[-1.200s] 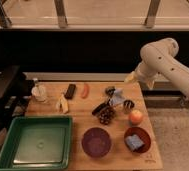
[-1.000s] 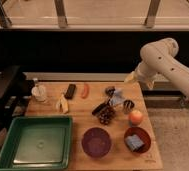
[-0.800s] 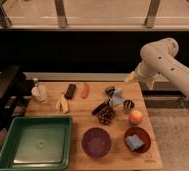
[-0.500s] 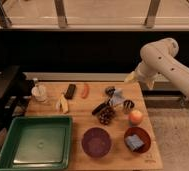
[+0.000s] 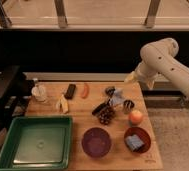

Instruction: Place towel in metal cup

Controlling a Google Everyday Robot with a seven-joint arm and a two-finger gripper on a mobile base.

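A pale blue-grey towel lies crumpled on the wooden table, right of the middle. The small dark metal cup stands upright just to its right, almost touching it. My white arm reaches in from the upper right. A dark object sits low at the towel's upper left edge, close to or on the cloth. A dark elongated piece runs down-left from the towel; I cannot tell what it is.
A pine cone, an apple, a purple bowl and a red bowl holding a blue sponge stand in front. A green tray is front left. A bottle, banana, black bar and carrot lie at the back left.
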